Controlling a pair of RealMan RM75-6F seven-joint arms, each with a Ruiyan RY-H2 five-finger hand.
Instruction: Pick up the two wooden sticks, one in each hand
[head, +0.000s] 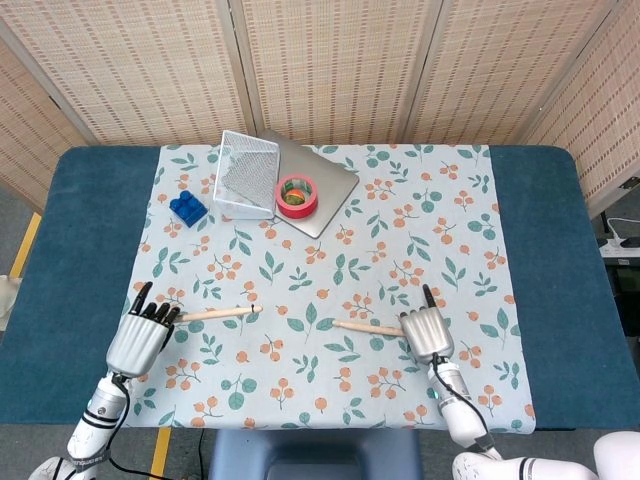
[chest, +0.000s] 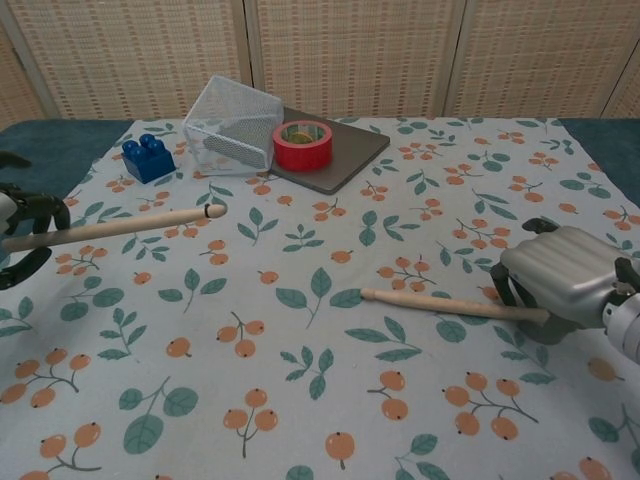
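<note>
Floral tablecloth (head: 400, 240), woven screens (head: 330, 60) behind

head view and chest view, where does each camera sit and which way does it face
Head view: high above the near table edge, looking steeply down; shows the left hand and right hand with forearms.
Chest view: low at the near edge, looking across the cloth to the screens; left hand at the frame edge, right hand.
Shared: left stick, right stick, basket, tape, block.
</note>
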